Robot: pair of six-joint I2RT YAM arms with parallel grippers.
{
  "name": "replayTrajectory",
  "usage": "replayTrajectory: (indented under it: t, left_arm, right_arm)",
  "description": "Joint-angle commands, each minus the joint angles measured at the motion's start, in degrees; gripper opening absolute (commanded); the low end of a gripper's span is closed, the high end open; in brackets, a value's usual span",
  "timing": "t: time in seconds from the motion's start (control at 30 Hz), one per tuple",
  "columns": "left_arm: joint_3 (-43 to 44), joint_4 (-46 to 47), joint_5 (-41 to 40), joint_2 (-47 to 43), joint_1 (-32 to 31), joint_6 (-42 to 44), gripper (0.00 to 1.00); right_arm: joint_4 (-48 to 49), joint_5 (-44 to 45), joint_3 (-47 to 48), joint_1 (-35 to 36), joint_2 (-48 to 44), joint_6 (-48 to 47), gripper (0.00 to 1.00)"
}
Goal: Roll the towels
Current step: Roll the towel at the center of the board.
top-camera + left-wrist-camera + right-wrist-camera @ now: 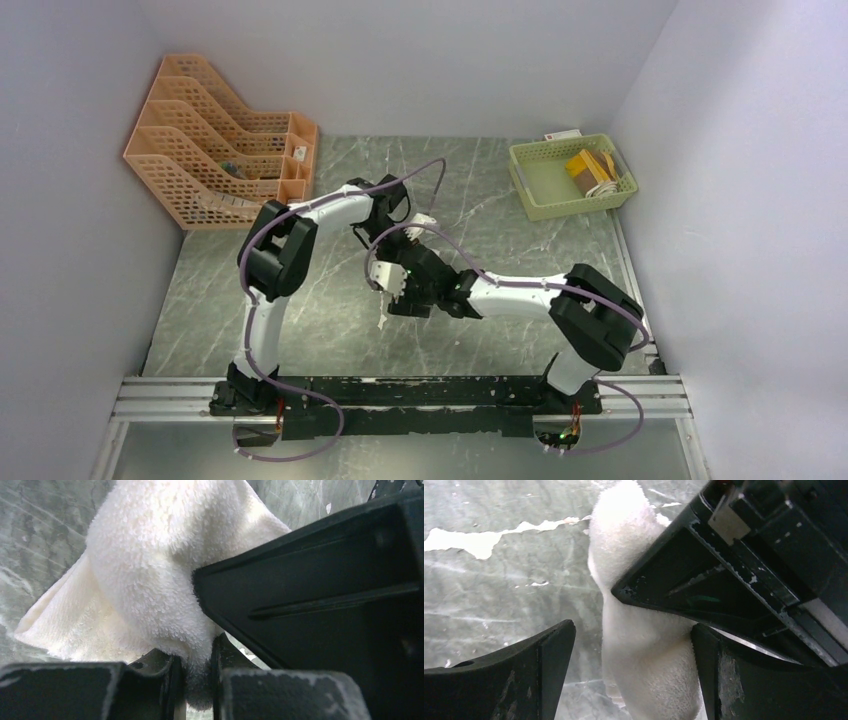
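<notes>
Between the nearly closed jaws of the left gripper [196, 674] a fold of the cream towel [145, 570] sits pinched; the right gripper [633, 635] gapes wide around that same towel, unclamped

You have two towels: one cream-white towel [145, 570] and one mustard-yellow towel [586, 165]. There is one green basket [585, 207], one orange file rack [200, 170], and two arms, left arm [262, 322] and right arm [515, 292].

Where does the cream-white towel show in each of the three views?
Top external: cream-white towel mid-table, only a sliver showing.
Left wrist: centre-left, pinched by the left tool.
Right wrist: centre, between fingers of the open right tool.
Shared landmark: grey marbled table.
</notes>
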Motion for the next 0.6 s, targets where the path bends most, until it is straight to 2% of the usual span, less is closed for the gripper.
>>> replayTrajectory:
  t: [0.0, 0.07, 0.13, 0.2, 0.3, 0.43, 0.53, 0.57]
  left_arm:
    - [-2.8, -5.6, 1.0, -1.0, 1.6, 1.0, 0.07]
    - [-2.8, -5.6, 1.6, -1.6, 2.1, 1.4, 0.08]
    - [-2.6, -5.7, 2.0, -2.1, 2.6, 1.6, 0.12]
    - [-2.4, -6.0, 2.2, -2.5, 2.9, 1.9, 0.16]
    - [-2.4, -6.2, 2.3, -3.9, 3.3, 1.7, 0.29]
    - [-3.2, -4.8, 0.9, -7.8, 4.6, 0.3, 0.49]
    - [-3.4, -2.8, -1.1, -13.5, 7.7, -1.2, 0.75]
    - [-3.8, -1.4, -1.3, -15.3, 9.5, -2.1, 0.89]
  right_arm:
    - [2.8, 8.3, -3.3, -0.5, 3.0, 3.4, 0.84]
    - [4.3, 10.2, -4.4, -0.5, 2.9, 5.6, 0.79]
    - [4.9, 12.0, -5.3, -0.5, 3.2, 7.2, 0.71]
    - [5.3, 13.4, -5.6, -0.6, 4.1, 8.5, 0.54]
    - [5.7, 13.9, -6.0, -0.8, 5.8, 9.5, 0.31]
    - [6.8, 12.4, -6.7, -1.1, 6.8, 11.1, 0.16]
    - [6.2, 11.4, -6.7, -1.7, 7.0, 11.7, 0.06]
    - [5.9, 10.7, -6.7, -2.0, 6.4, 11.9, 0.03]
